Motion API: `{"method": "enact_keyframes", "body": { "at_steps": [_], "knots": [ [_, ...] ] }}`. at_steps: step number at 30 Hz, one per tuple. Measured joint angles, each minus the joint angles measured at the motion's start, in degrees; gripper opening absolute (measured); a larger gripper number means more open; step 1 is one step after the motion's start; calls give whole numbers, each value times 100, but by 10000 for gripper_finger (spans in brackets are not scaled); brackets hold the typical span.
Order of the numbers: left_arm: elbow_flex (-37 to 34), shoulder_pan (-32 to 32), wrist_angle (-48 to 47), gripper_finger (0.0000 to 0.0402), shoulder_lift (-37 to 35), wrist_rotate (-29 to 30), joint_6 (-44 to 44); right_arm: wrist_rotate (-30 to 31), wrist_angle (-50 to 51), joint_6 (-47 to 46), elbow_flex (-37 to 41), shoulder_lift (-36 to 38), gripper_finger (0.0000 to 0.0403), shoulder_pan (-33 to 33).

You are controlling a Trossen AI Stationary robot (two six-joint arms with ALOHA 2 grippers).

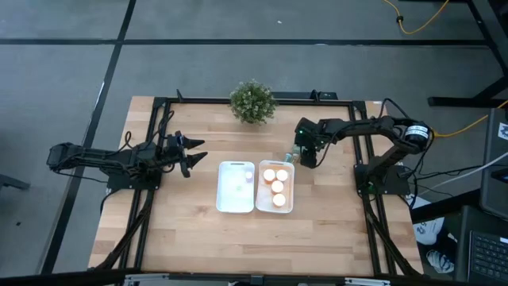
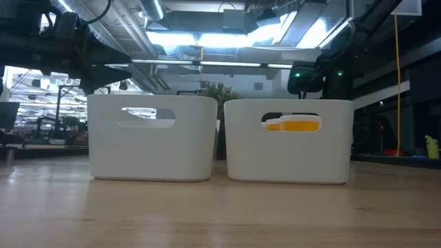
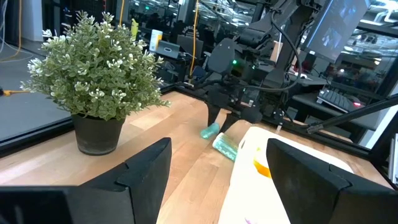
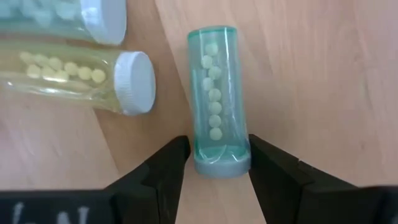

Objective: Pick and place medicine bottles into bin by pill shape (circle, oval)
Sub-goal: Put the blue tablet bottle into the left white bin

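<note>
Presently, the teal bottle [image 4: 215, 99], lying on the table [image 1: 182, 230] just behind the right bin [image 1: 287, 208], is between the right gripper's part-open fingers; lowering a little, then closing is advised.

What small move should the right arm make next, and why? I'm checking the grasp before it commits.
Probably lower a little, then close on the bottle. The right pincer has its fingers part open on both sides of the teal bottle, which lies flat on the table with round pills inside. A clear bottle lies close beside it, so sliding sideways could knock it.
</note>
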State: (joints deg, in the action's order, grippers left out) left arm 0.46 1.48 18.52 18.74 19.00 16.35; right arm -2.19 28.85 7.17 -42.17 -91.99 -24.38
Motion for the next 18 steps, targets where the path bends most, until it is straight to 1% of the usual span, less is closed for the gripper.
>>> {"method": "enact_keyframes", "body": {
  "at_steps": [4,6,9,13,18],
  "knots": [
    [0,0,-1,255,-2,-1,0,-176,-822,-303,662,617,172,7],
    [1,0,-1,255,-1,-1,0,-350,-1279,-484,1077,1022,172,22],
    [1,0,0,255,0,-2,-1,-409,-1947,-829,1727,1556,173,36],
    [1,0,0,255,0,0,1,-235,-3045,-1409,2516,1947,173,155],
    [0,0,0,255,-2,0,-1,264,-4438,-1893,3254,1993,172,456]
  ]
}}
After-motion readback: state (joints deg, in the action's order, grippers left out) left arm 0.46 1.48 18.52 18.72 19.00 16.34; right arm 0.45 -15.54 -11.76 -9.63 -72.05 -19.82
